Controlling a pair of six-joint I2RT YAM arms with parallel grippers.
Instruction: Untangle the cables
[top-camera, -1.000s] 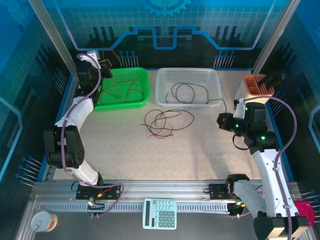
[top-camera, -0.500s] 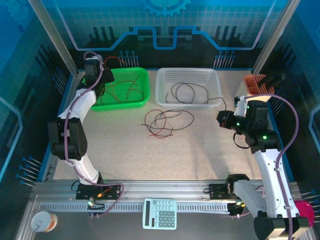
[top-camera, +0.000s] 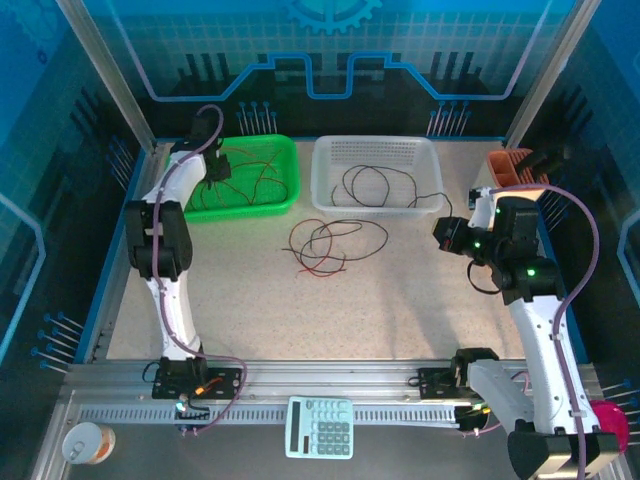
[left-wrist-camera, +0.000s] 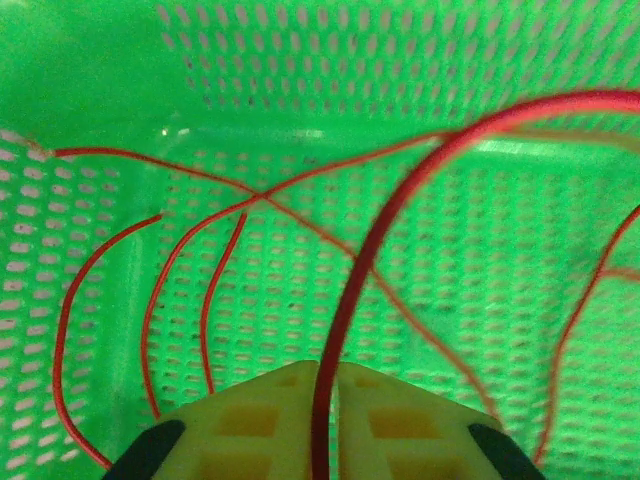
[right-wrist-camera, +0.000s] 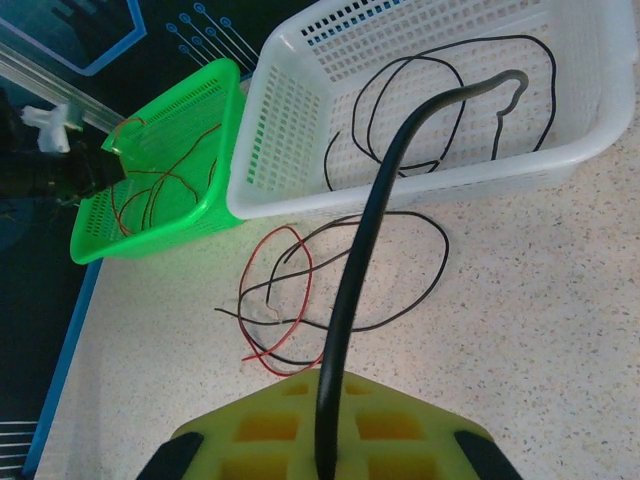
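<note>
Thin red cables (top-camera: 250, 180) lie looped in the green basket (top-camera: 290, 185). My left gripper (top-camera: 215, 168) hangs inside it. In the left wrist view a red cable (left-wrist-camera: 400, 200) runs between the jaws of the left gripper (left-wrist-camera: 328, 368), which stand a sliver apart. My right gripper (top-camera: 447, 238) is shut on a black cable (right-wrist-camera: 370, 220) that arcs up into the white basket (right-wrist-camera: 290, 130), where more black loops lie. A red and black tangle (top-camera: 330, 245) rests on the table between the baskets and my arms, and it shows again (right-wrist-camera: 300, 300) ahead of the right gripper (right-wrist-camera: 335, 375).
The white basket (top-camera: 378, 208) stands right of the green one at the table's back. An orange holder (top-camera: 515, 170) sits at the far right. A calculator (top-camera: 320, 427) and a small cup (top-camera: 88, 442) lie on the near rail. Blue frame walls close the sides.
My left arm has stretched out over the green basket and carried its gripper down into it, and its jaws have parted slightly. The right arm has barely moved.
</note>
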